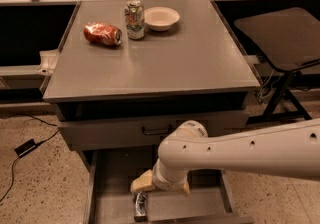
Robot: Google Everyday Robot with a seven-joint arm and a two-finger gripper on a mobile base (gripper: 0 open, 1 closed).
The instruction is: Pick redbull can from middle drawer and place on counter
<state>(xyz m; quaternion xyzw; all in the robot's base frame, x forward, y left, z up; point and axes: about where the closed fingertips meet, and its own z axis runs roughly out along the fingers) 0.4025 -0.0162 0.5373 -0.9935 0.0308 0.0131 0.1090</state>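
Camera view, single frame.

Tool (pixel 145 188): down inside the open middle drawer (pixel 202 209), at the end of the white arm (pixel 240 150), which enters from the right. Tool state: wide open.

Redbull can (pixel 140 207): lies on its side on the drawer floor, directly below the tool and towards the camera. Contact between the two: cannot tell. Can not lifted.

Closed drawer front (pixel 125 133) with dark loop handle: just above the tool.

Table (pixel 175 63): well above and behind the tool. On its far part:
- red-orange can (pixel 102 34), on its side, up and left of the tool
- green-and-white can (pixel 134 20), upright, just right of the red-orange one
- white bowl (pixel 161 18), just beside the green-and-white can, on its right

Floor, far left of the tool: small black box (pixel 25 147) with a cable.
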